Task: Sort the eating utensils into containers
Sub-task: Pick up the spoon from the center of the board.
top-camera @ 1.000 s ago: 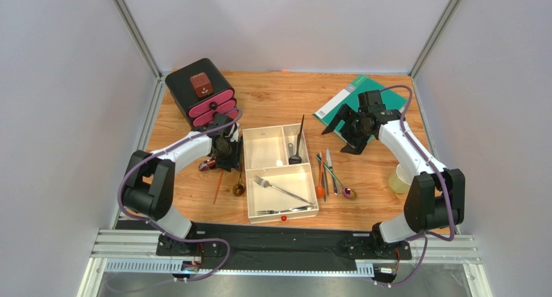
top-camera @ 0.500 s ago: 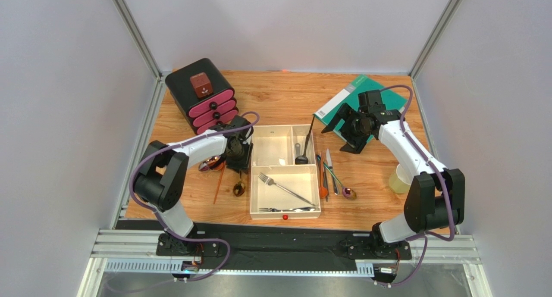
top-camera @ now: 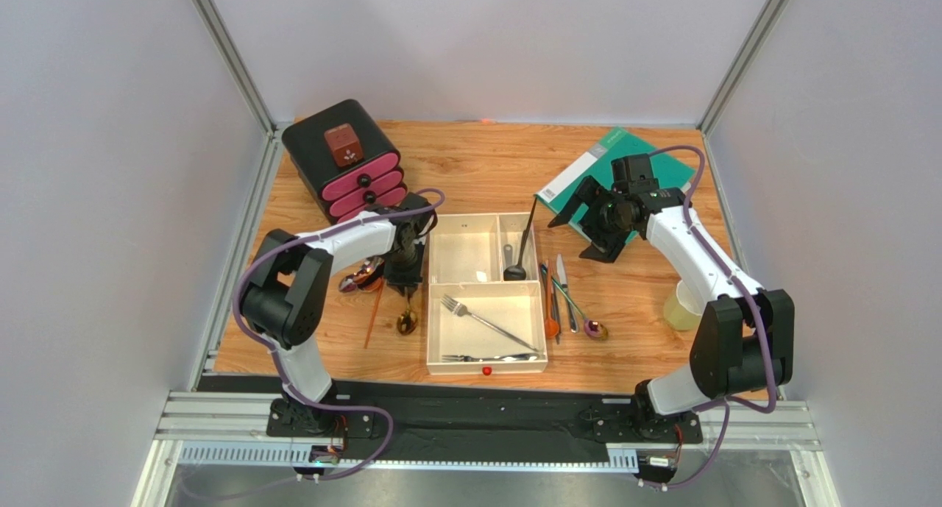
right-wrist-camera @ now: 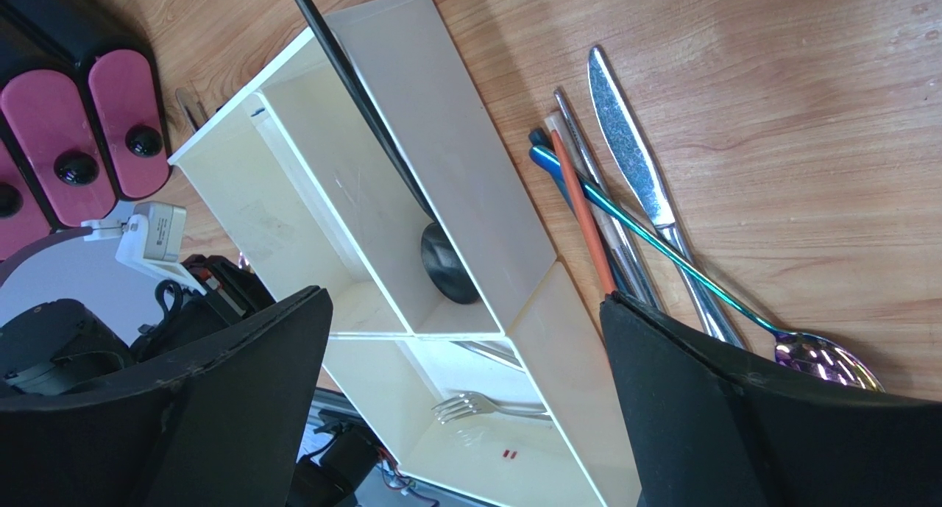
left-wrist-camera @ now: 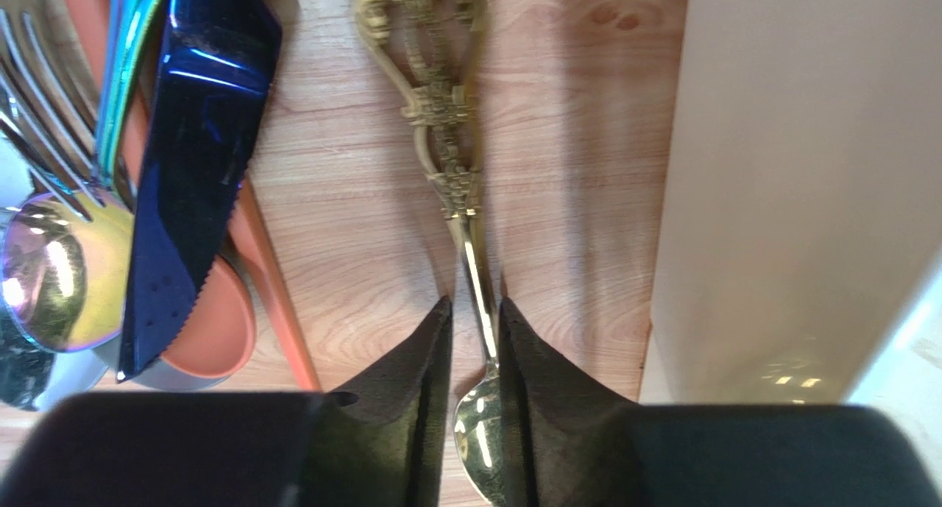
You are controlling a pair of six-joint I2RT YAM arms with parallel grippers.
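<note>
**Overhead and wrist views of the utensil-sorting scene.** The left hand (left-wrist-camera: 475, 341) is lowered to the wooden tabletop (top-camera: 464, 170), just left of the cream tray (top-camera: 456, 255). Its two dark fingers (left-wrist-camera: 415, 364) are set narrowly on either side of the thin stem of a gold spoon (left-wrist-camera: 442, 143). This spoon lies flat, parallel to the tray's outer wall. A sliver of wood is visible between the stem and one finger, so it cannot be told whether the spoon is pinched.

A heap of utensils is seen beside the gold spoon: a blue knife (left-wrist-camera: 199, 143), an orange piece (left-wrist-camera: 216, 319), an iridescent spoon (left-wrist-camera: 55, 275) and silver fork tines (left-wrist-camera: 44, 110).

The right hand (top-camera: 584, 231) is held above the tabletop, near a green book (top-camera: 603, 170). It is spread wide and empty.

Within the tray, a black spoon (top-camera: 515, 271) stands in the right small compartment, its handle leaning over the far rim. A silver fork (top-camera: 481, 319) lies in the large compartment. Further utensils (top-camera: 564, 297) lie in a row just right of the tray.
</note>
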